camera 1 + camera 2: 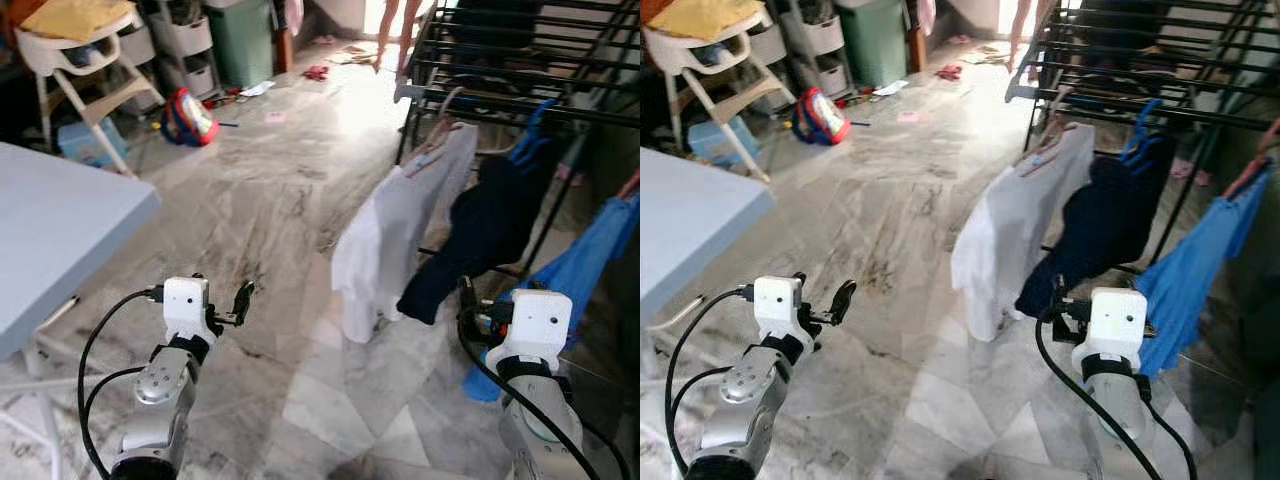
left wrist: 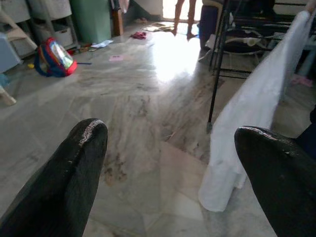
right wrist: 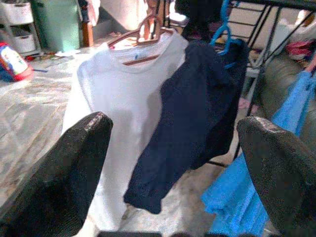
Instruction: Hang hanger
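A black drying rack (image 1: pixel 520 75) stands ahead on the right. Three garments hang from it: a white shirt (image 1: pixel 390 240) on a pinkish hanger (image 3: pixel 143 34), a navy garment (image 1: pixel 480 230) on a blue hanger (image 3: pixel 224 29), and a bright blue garment (image 1: pixel 590 250) furthest right. My right gripper (image 1: pixel 480 305) is open and empty, low in front of the navy garment and apart from it. My left gripper (image 1: pixel 222 300) is open and empty over the marble floor, left of the white shirt.
A light blue table (image 1: pixel 50 230) juts in at the left. Behind it are a white high chair (image 1: pixel 80 60), a red and blue backpack (image 1: pixel 190 117), a green bin (image 1: pixel 240 40) and storage drawers. A person's legs (image 1: pixel 395 30) stand at the far doorway.
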Controlling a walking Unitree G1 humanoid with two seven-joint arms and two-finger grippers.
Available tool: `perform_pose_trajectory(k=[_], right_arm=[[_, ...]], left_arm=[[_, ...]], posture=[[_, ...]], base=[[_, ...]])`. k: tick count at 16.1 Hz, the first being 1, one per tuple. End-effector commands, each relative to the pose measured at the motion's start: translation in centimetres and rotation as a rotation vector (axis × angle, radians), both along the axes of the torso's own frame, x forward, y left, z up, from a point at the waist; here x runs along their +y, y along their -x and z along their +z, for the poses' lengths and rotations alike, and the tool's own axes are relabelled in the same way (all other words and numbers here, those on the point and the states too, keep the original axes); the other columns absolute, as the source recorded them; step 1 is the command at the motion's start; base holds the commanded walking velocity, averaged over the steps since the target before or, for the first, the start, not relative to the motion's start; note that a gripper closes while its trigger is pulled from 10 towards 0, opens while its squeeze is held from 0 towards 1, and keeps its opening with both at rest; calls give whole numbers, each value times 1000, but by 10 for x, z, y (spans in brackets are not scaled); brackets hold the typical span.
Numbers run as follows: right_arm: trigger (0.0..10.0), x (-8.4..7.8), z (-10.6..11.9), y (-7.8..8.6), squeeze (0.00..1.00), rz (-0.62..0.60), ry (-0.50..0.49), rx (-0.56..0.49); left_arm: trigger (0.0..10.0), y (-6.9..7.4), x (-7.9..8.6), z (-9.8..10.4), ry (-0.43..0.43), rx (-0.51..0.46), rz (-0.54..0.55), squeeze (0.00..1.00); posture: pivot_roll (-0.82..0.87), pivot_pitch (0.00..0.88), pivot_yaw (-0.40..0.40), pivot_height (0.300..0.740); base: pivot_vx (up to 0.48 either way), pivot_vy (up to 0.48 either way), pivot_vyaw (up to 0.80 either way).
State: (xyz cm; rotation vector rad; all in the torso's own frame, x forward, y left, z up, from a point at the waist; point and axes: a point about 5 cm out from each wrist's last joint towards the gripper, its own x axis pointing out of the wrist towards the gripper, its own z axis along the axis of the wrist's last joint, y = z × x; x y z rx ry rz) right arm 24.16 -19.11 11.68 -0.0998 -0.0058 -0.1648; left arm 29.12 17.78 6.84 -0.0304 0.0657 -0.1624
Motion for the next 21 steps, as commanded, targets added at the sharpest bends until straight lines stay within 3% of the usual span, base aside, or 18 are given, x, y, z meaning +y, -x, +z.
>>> perform_pose_trajectory(k=[1, 10, 13, 16, 19, 21], right_arm=[[10000, 0, -2, 0, 0, 4, -9, 14], [10000, 4, -11, 1, 0, 50, -33, 53], [10000, 9, -15, -4, 0, 71, -54, 81], [10000, 13, -11, 1, 0, 97, -65, 80], [10000, 13, -21, 4, 0, 76, -59, 112], [10000, 27, -26, -9, 0, 63, 22, 108]], left_arm=[[10000, -1, 4, 0, 0, 3, 19, 0], [10000, 4, 5, -4, -34, 6, 80, 0], [10000, 9, 3, -8, -50, 16, 74, 0], [10000, 11, 0, -10, -35, 29, 61, 0], [10000, 8, -1, -7, -64, 30, 5, 0], [10000, 6, 4, -4, -71, 4, 28, 0]], posture=[[-88, 91, 69, 740], [-51, 94, 39, 740], [-44, 96, 19, 740], [-69, 120, 11, 740], [-33, 113, -4, 740], [28, 78, -31, 740]], base=[[0, 0, 0], [0, 0, 0], [0, 0, 0], [0, 0, 0], [0, 0, 0], [0, 0, 0]])
